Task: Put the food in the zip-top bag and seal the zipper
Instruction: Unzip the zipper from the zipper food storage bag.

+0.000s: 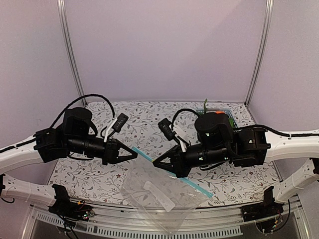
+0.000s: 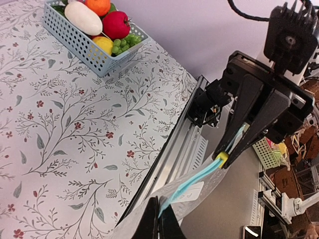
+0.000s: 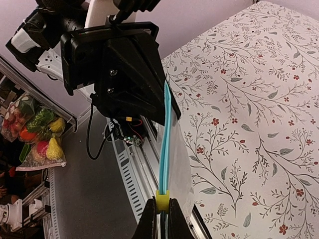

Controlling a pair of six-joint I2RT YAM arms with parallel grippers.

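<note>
The clear zip-top bag [image 1: 159,196] hangs between my two grippers over the table's front edge, and no food shows inside it. My left gripper [image 2: 160,205] is shut on one end of the light blue zipper [image 2: 199,177]. My right gripper [image 3: 161,203] is shut on the yellow slider [image 3: 161,200] on the zipper [image 3: 165,139], which runs taut up to the left gripper's fingers [image 3: 134,84]. In the top view the left gripper [image 1: 135,155] and the right gripper [image 1: 154,164] are close together. The food lies in the basket: white radish [image 2: 83,17], orange [image 2: 98,6], red tomato [image 2: 115,25], lemon [image 2: 103,45] and green bunch [image 2: 124,42].
The light blue mesh basket [image 2: 79,42] stands at the table's back right, mostly hidden behind the right arm in the top view [image 1: 227,112]. The flowered tablecloth [image 2: 65,129] ends at a metal rail [image 2: 174,154] along the front edge. Purple walls enclose the back and sides.
</note>
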